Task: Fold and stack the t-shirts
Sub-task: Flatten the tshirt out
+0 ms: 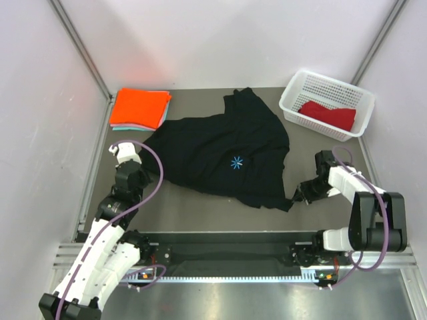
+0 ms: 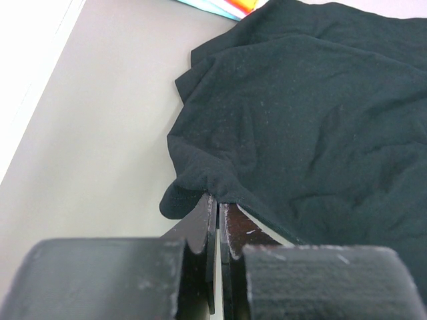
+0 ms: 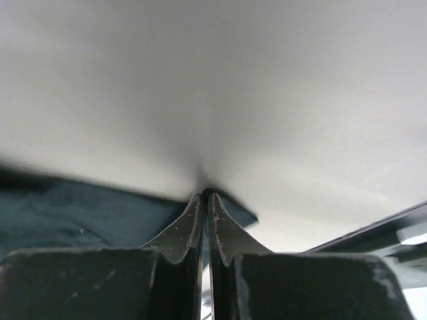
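The large black t-shirt (image 1: 227, 157) lies spread and rumpled across the middle of the table, with a small blue star print facing up. My left gripper (image 1: 143, 151) is shut on its left edge, and the cloth bunches at the fingertips (image 2: 212, 207). My right gripper (image 1: 295, 195) is shut on the shirt's near right corner (image 3: 230, 212). The folded orange t-shirt (image 1: 139, 105) lies on the pale teal one (image 1: 137, 126) at the back left. The dark red t-shirt (image 1: 327, 113) lies crumpled in the basket.
The white mesh basket (image 1: 291, 95) stands at the back right corner. White walls with metal posts enclose the table on three sides. Bare grey tabletop (image 2: 100, 133) shows to the left of the black shirt and along the near edge.
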